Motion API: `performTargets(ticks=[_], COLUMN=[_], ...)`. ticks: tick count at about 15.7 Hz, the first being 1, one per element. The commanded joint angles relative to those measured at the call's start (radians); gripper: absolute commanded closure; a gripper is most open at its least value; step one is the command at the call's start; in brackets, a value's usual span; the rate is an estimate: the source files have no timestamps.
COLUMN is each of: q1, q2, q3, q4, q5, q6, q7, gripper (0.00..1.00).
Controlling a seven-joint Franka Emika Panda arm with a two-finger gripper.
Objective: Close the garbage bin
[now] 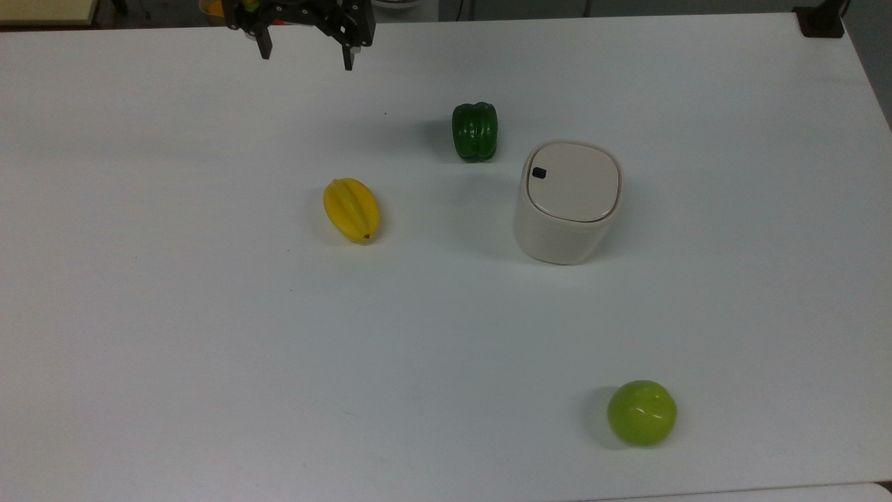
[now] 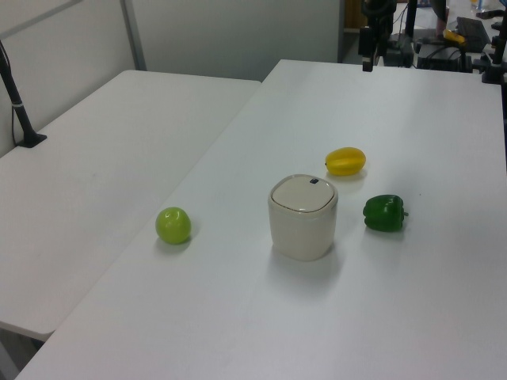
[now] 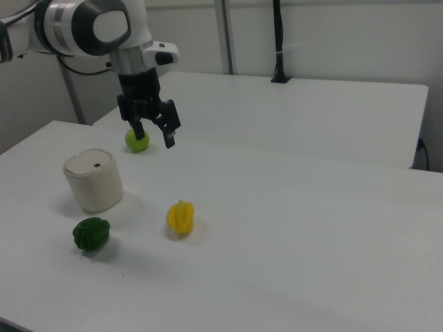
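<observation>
The cream-beige garbage bin [image 1: 568, 209] [image 2: 303, 222] [image 3: 93, 183] stands upright on the white table with its flat lid down and level with the rim. A small black button [image 1: 539, 173] sits at the lid's edge. My gripper [image 1: 305, 56] [image 3: 154, 137] hangs above the table's far edge at the top view's upper left, well away from the bin. Its fingers [image 1: 346, 61] are spread wide open with nothing between them. In the left view the gripper [image 2: 367, 62] appears far behind the bin.
A green bell pepper [image 1: 474, 131] lies close to the bin on the top view's left. A yellow starfruit [image 1: 351, 209] lies further left, and a green apple [image 1: 641, 413] near the front edge. A second white table [image 2: 103, 158] adjoins in the left view.
</observation>
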Motion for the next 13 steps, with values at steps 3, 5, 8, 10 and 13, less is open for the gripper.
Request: performTargets(ticks=[3,5,8,10,13], q1=[-0.055,-0.075,-0.079,-0.092,-0.098], q2=[-0.028,-0.034,-0.04,-0.04,-0.04], q3=[-0.002,-0.002,-0.002,-0.002,-0.002], q4=[-0.005,-0.002,-0.002,0.007,0.017], q5=[0.053,0.056,0.054,0.056,0.056], q6=[-0.033,-0.04,-0.039,-0.039,-0.04], q7=[-0.021,-0.018,-0.009,-0.009,-0.009], gripper=[0.0,0.0,0.0,0.0,0.0])
